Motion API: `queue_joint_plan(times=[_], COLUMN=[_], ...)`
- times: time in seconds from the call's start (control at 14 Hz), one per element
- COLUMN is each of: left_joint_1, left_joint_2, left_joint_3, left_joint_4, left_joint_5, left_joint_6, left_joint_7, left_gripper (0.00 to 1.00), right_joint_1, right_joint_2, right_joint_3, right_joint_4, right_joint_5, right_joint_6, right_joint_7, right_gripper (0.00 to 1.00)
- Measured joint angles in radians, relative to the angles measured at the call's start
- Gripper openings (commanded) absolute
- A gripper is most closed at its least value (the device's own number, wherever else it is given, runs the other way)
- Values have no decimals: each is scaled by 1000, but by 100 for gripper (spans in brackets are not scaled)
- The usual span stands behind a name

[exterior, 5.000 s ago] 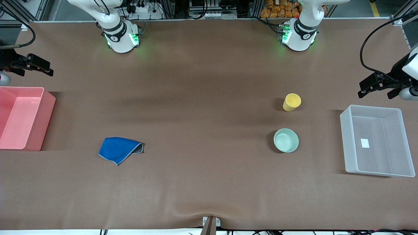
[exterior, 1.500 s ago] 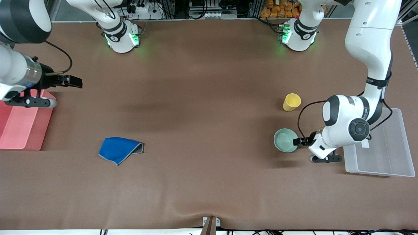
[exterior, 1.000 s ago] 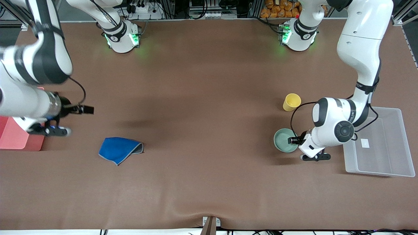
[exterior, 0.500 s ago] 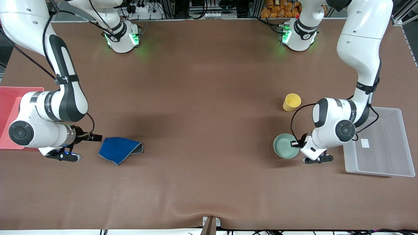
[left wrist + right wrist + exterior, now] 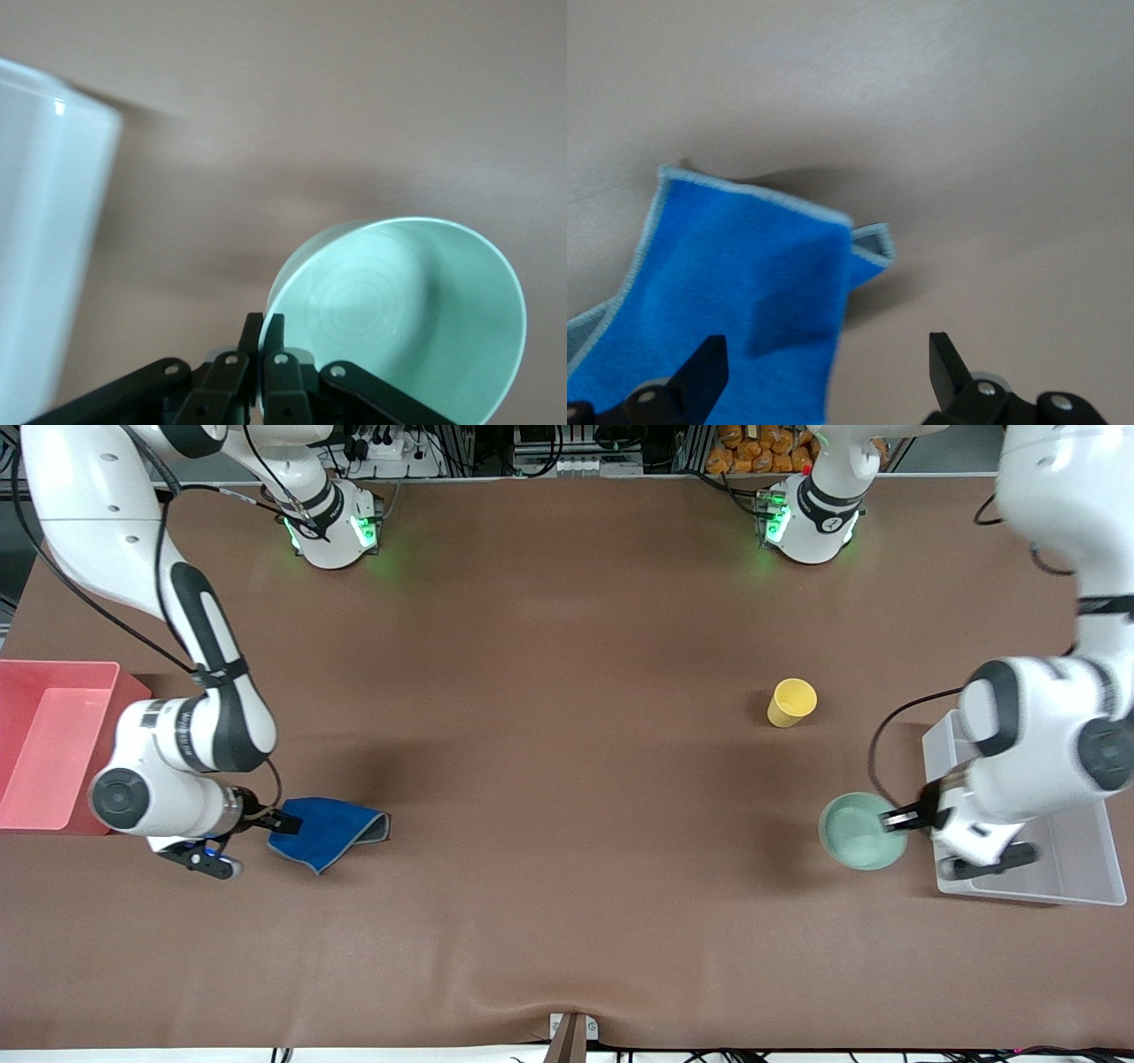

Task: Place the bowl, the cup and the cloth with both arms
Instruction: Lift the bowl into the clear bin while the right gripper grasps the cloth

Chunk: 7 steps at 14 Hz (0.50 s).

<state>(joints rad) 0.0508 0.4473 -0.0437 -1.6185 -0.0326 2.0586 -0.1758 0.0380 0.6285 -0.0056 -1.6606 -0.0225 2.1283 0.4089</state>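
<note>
Mint bowl [image 5: 861, 843] pinched; cloth [image 5: 326, 831] apparently untouched.

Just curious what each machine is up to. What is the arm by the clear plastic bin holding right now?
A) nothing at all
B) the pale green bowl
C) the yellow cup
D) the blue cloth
B: the left gripper is shut on the rim of the bowl, carried beside the clear bin; the left wrist view shows its fingers pinching the rim.
</note>
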Motion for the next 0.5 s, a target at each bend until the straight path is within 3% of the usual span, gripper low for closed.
queue_joint_plan(times=[0.21,0.5], left_joint_1=[100,295], left_joint_2=[-30,-26], left_joint_3=[3,8], left_joint_4=[-1,-8], left_joint_5=[57,60], left_joint_6=[-60,-63], left_joint_7=[132,447], left_gripper=[0,0], right_joint_1=[23,22], right_joint_2=[15,17], right_joint_3=[1,-3], right_joint_4=[-4,-6], right_joint_5=[0,0], right_joint_6=[24,27], right_joint_7=[33,35], right_gripper=[100,100])
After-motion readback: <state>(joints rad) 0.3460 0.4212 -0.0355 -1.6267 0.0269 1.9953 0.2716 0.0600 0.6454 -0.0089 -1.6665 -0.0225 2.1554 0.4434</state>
